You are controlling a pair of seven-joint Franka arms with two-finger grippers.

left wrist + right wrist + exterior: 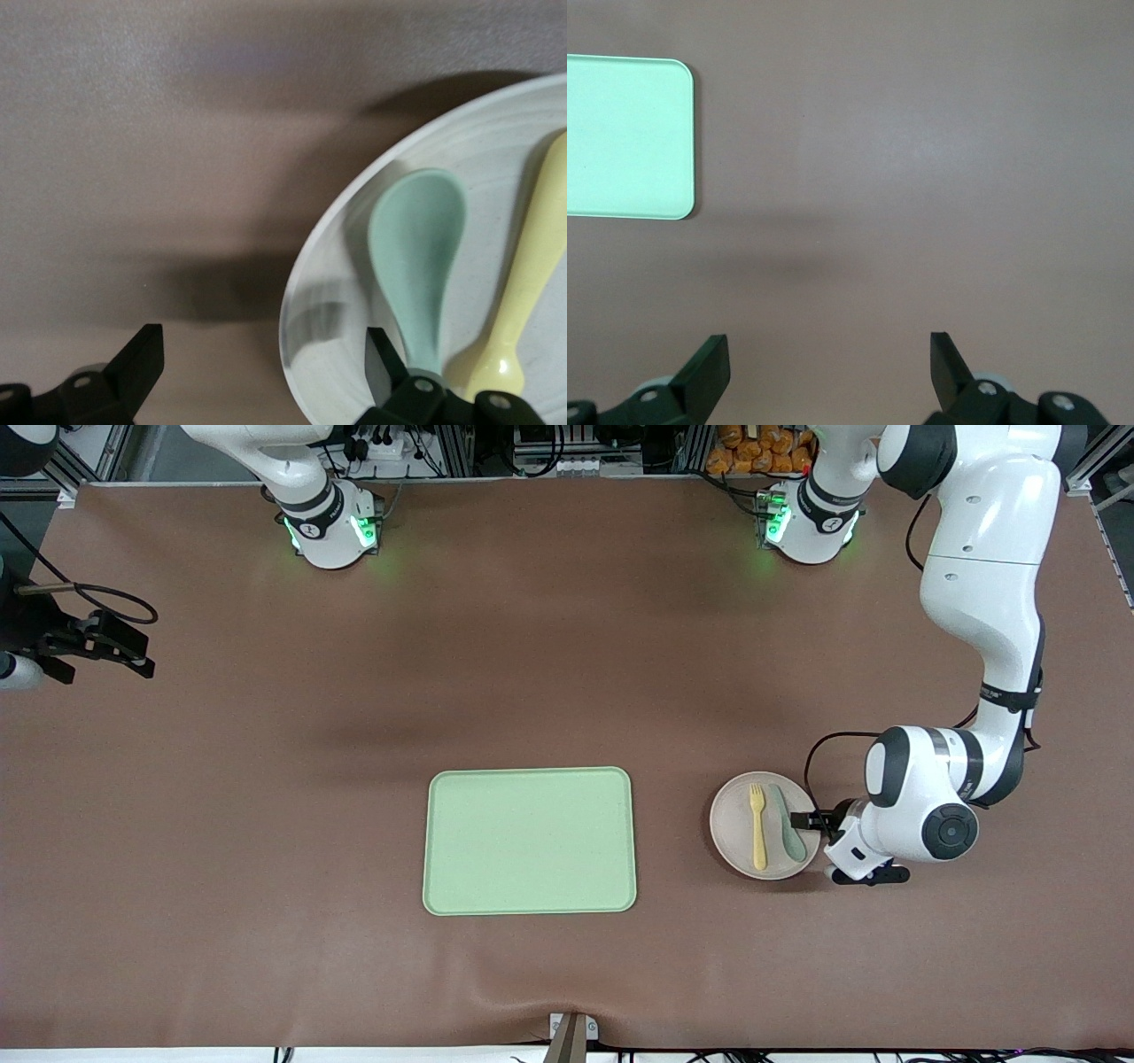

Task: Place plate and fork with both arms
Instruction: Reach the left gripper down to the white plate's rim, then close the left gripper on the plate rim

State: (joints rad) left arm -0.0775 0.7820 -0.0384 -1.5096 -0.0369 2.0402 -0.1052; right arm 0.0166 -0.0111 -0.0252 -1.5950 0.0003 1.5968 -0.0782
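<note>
The left gripper [808, 820], fingers apart, straddled the plate [732, 828] rim beside the spoon [785, 825] and fork [757, 825]. The right gripper [829, 372] waited, fingers apart, over bare table near the tray [529, 841].

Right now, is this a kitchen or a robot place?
Probably a robot lab: two white arms bolted to a brown-covered table, cables and metal framing along its edge, and only a toy-like plate and tray set out.

high front camera; wrist cameras look down (left closest).
</note>
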